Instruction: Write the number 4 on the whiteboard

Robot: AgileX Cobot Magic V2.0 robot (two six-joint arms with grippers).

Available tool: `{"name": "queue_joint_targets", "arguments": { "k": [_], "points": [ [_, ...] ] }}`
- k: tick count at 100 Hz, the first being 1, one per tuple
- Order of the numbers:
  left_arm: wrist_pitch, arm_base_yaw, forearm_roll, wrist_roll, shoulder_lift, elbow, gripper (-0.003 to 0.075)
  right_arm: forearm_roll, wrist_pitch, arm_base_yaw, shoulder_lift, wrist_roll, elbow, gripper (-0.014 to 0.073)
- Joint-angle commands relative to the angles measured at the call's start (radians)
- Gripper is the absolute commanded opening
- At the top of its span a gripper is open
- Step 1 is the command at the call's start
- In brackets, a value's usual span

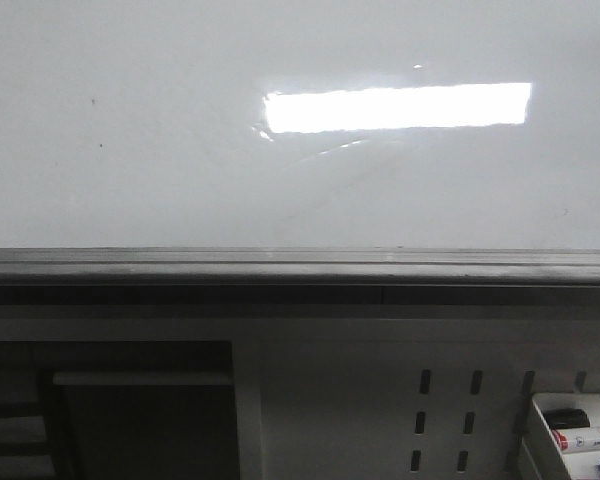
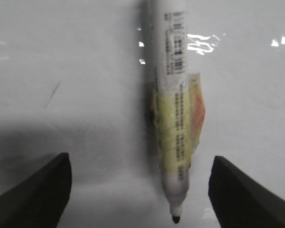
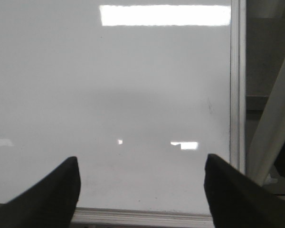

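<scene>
Whiteboard (image 1: 130, 130) fills most of what we see in front, one big shiny board with one bright bar of light (image 1: 395, 107) on it. We cannot find any number 4 drawn on it. One grey ledge (image 1: 300, 268) runs along its near edge. Our left gripper (image 2: 140, 190) has its two fingers (image 2: 38, 194) spread wide, and one white marker (image 2: 173, 95) lies between them, touching neither. Our right gripper (image 3: 140, 190) is spread wide too, with nothing in it. One tray (image 1: 540, 440) holds three markers.
</scene>
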Motion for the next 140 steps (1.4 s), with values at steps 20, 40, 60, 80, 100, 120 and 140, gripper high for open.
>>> {"name": "queue_joint_targets", "arguments": {
  "k": [20,40,60,80,100,120,140],
  "points": [
    [-0.069,-0.05,0.009,0.004,0.061,-0.059,0.0507,0.005,-0.071,-0.006,0.017,-0.01,-0.034,0.0491],
    [-0.086,-0.05,0.009,0.004,0.061,-0.064,0.0283,0.005,-0.071,-0.006,0.017,-0.01,-0.034,0.0491],
    [-0.086,-0.05,0.009,0.004,0.061,-0.066,0.0112,0.005,-0.071,-0.006,0.017,-0.01,-0.034,0.0491],
    [-0.084,-0.05,0.009,0.004,0.061,-0.066,0.0006,0.013,-0.059,-0.006,0.017,-0.01,-0.037,0.0491],
    [0.117,-0.05,0.009,0.097,0.05,-0.126,-0.002,0.106,0.09,-0.006,0.021,-0.016,-0.107,0.0491],
    [0.434,-0.066,-0.106,0.383,0.048,-0.266,-0.002,0.355,0.304,-0.006,0.151,-0.312,-0.219,0.049],
    [0.586,-0.207,-0.277,0.647,0.057,-0.331,-0.002,0.675,0.467,-0.006,0.37,-0.747,-0.306,0.049]
  ]
}}
